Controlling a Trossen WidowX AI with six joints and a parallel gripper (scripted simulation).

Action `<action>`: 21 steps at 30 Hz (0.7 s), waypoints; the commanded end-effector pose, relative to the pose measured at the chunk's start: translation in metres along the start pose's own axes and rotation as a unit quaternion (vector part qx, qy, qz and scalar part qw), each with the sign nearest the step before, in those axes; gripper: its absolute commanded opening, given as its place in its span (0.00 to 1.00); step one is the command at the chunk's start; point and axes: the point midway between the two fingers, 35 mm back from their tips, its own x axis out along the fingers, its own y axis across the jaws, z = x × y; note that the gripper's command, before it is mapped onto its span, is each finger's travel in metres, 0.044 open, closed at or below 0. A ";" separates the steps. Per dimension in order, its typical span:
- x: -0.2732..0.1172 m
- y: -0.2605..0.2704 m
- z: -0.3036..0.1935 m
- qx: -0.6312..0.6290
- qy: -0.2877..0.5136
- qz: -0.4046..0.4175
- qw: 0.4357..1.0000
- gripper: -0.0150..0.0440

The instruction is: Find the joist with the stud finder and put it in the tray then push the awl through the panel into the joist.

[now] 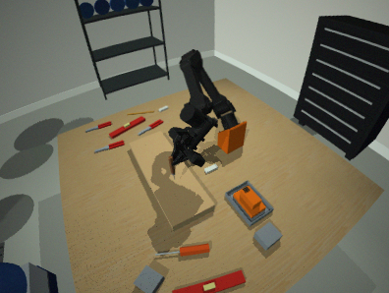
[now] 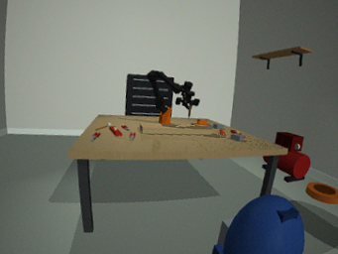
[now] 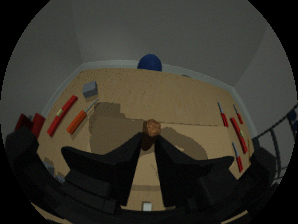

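My gripper (image 1: 173, 158) (image 2: 190, 105) (image 3: 148, 136) is shut on the awl. The awl (image 1: 172, 166) (image 2: 190, 112) (image 3: 153, 128) has a brown handle and points down, close to upright, its tip above the panel; the tip is hidden in the wrist view. The floor panel (image 1: 196, 204) (image 2: 156, 130) (image 3: 215, 145) is a pale wooden slab on the table, partly in the arm's shadow. The orange stud finder (image 1: 248, 199) (image 2: 202, 122) lies in the grey tray (image 1: 238, 210). No hole can be made out on the panel.
A white block (image 1: 210, 168) (image 3: 146, 206) lies beside the panel. An orange screwdriver (image 1: 194, 250) (image 3: 76, 122), a red level (image 1: 211, 284) (image 3: 62, 116) and grey blocks (image 1: 267, 236) (image 1: 149, 280) lie past one end. Another red level (image 1: 128, 127) and red-handled tools lie past the other.
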 end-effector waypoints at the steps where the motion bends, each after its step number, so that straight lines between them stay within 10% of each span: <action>1: 0.002 0.001 -0.003 -0.004 0.000 0.003 1.000 0.25; 21: 0.010 0.001 -0.014 -0.004 0.000 0.003 1.000 0.25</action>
